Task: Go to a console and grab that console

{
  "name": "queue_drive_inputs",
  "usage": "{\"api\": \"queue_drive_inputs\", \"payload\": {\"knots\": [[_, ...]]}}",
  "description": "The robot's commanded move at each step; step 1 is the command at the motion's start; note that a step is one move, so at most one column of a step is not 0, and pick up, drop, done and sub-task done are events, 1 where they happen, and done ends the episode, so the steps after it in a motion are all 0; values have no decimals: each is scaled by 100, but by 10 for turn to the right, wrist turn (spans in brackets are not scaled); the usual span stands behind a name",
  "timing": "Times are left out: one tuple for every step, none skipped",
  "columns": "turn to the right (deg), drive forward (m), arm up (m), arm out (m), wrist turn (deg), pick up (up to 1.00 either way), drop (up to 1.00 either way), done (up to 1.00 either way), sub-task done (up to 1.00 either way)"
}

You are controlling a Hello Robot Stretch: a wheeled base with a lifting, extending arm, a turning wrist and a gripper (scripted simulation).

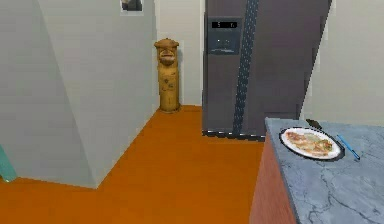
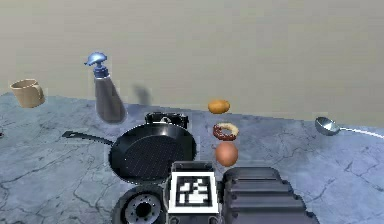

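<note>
Search step in hand, console yet to be found. Next: drive on over the orange floor (image 1: pixel 170 170) toward wooden statue (image 1: pixel 167 75) and fridge (image 1: pixel 255 65).

Ahead, at right: plate (image 1: pixel 311 142) on table (image 1: pixel 345 190).

From the arm side: mug (image 2: pixel 27 92), spray bottle (image 2: pixel 106 90), frying pan (image 2: pixel 150 153), egg (image 2: pixel 227 153), ladle (image 2: pixel 325 125).

Jaws' state: cannot tell.

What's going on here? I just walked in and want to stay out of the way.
A Stretch robot stands beside a grey stone counter, facing a dark fridge and a wooden statue. A plate of food lies on the counter ahead. On its arm's side the counter bears a black frying pan, a spray bottle, a mug, a donut and a brown egg. The gripper shows low by the pan; whether it holds anything cannot be told.
</note>
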Motion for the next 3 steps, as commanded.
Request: {"api": "queue_drive_inputs", "payload": {"knots": [[0, 0, 0, 34, 0, 0, 0, 0, 0], [0, 0, 0, 0, 450, 0, 0, 0, 0], [0, 0, 0, 0, 450, 0, 0, 0, 0]]}}
